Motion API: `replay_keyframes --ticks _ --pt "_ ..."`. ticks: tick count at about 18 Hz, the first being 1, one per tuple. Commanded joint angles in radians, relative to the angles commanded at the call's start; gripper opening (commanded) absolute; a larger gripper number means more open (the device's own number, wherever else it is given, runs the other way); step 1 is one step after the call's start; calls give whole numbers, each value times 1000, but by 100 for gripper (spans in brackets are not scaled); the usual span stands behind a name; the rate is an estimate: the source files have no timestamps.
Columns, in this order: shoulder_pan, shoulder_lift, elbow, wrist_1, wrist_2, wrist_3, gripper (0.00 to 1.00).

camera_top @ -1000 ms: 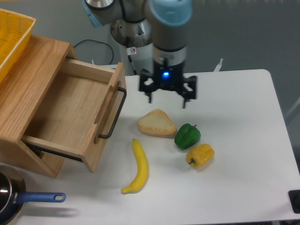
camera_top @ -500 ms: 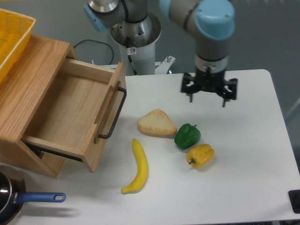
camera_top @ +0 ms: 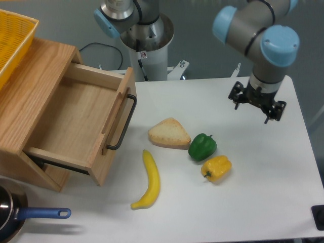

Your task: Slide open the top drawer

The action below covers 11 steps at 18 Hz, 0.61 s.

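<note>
Oak top drawer (camera_top: 76,119) open — gripper (camera_top: 251,110) spread, empty.

Top drawer (camera_top: 76,119) stood pulled out of cabinet (camera_top: 30,96) at 9 o'clock; gripper (camera_top: 251,112), fingers spread and empty, hung over table (camera_top: 263,172) at 2 o'clock.

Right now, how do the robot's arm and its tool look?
The arm has grey metal tubes with light blue caps on the joints. Its silver base column carries a small white sticker. The tool is black, with thin dark fingers.
</note>
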State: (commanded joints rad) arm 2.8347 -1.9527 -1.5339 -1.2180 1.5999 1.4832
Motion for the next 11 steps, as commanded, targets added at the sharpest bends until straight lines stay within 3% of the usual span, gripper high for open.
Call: replay_keyframes --ticks 11 --pt "15 -22 2 5 -8 66 100"
